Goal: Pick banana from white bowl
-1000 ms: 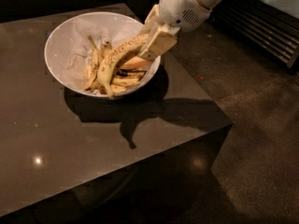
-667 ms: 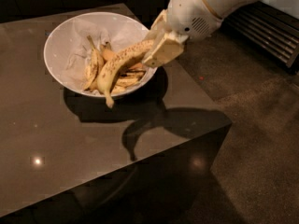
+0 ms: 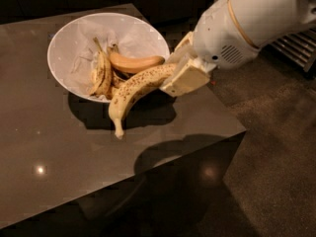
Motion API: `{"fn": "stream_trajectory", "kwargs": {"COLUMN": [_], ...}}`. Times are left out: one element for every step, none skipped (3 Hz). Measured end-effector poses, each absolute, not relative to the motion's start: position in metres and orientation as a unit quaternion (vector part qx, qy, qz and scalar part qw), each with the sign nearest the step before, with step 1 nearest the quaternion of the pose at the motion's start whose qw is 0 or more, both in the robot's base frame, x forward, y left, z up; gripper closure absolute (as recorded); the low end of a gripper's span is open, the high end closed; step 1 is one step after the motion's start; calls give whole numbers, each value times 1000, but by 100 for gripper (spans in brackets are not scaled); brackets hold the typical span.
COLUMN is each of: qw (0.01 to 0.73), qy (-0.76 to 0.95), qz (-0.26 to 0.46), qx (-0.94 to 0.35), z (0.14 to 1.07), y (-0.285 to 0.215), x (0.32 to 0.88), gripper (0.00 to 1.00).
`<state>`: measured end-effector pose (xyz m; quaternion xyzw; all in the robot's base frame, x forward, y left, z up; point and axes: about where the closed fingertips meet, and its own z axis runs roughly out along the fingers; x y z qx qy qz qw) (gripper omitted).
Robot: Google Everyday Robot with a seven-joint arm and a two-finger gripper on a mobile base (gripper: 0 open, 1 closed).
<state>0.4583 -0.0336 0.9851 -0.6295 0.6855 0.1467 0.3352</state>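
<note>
At the far left, a dark glossy table (image 3: 59, 132) is seen, with a small bright reflection of a lamp on its lower left part. In the upper left of the frame the white bowl (image 3: 60, 39) stands on that table, lined with crumpled white paper. Inside it, small black-blotched bananas (image 3: 101, 74) lie toward the left, and a smooth orange banana (image 3: 136, 63) lies across the middle.

Just right of and below these, the banana (image 3: 138, 85), long, pale and freckled, is held in the air on a slant. Its upper right end is caught in the gripper, its body crosses the bowl's near rim, and its pale lower tip hangs in front of the bowl over the table. Whether the body touches the rim cannot be told.

The gripper (image 3: 177, 69) sits at the centre right of the frame, beside the bowl's right edge, with its jaws pinching that end of the banana. The white arm (image 3: 247, 23) fills the upper right corner, and speckled floor (image 3: 276, 157) lies beyond the table's edge.

The lift is judged to be largely made, yet the hold looks risky. Because the fruit is gripped at one end only, its long free length could swing or twist in the jaws, and it might slide out. A ripe skin could also be bruised or split if squeezed harder. Should the hanging tip be dragged against the rim, the bowl could be tipped.
</note>
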Motion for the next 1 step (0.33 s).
{"fn": "stream_trajectory", "kwargs": {"qw": [333], "qy": [687], "qz": [146], "qx": [-629], "z": [983], "y": [-35], "x": [456], "gripper": [100]}}
